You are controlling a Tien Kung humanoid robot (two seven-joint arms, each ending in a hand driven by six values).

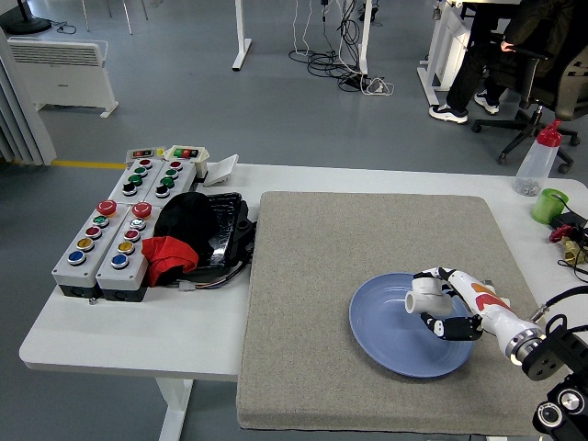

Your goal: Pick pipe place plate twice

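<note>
Your right hand (447, 308) comes in from the lower right of the frame and sits over the right half of the blue plate (390, 331), fingers curled around a white pipe fitting (422, 294). The fitting is held above the plate's inner surface, its open end facing left; you cannot tell whether it touches the plate.

The plate lies on the grey mat (331, 248), in the mat's lower right part, with its lower rim close to the mat's front edge. To the left of the plate and above it, you have a broad stretch of bare mat. The mat's right edge runs just beside your forearm.

On the white bench (138, 340), left of the mat, stand the grey button boxes (115, 234) and a heap of black and red cloth (184, 234), well apart from the plate. At the bench's far right edge stand a green cup (549, 204) and a clear bottle with a red cap (537, 158).
</note>
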